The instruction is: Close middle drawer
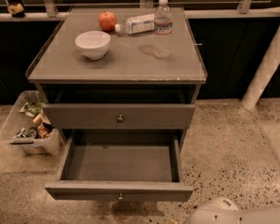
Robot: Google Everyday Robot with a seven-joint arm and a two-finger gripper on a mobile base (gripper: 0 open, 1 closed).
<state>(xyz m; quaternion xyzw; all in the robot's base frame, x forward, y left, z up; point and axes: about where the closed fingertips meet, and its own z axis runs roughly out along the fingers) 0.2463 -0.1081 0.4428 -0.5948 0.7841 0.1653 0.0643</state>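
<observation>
Seeing the middle drawer (119,190) pulled far out below the cabinet, I fear an off-centre shove from my arm (224,214) at lower right, its gripper hidden and open, could skew and jam it.

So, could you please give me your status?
Tool out of view, only white robot arm low right. Grey wooden middle drawer pulled wide open. Nothing seen blocking it.

The surface (130,62) held one bowl (92,43), one apple (107,20), one upright bottle (162,27) and one lying bottle (139,24). Below were two knobbed drawers, the middle drawer (119,164) and a taller drawer (154,116), plus one bin (14,118). One arm (242,214) lay at the lower right edge, its end effector out of frame.
</observation>
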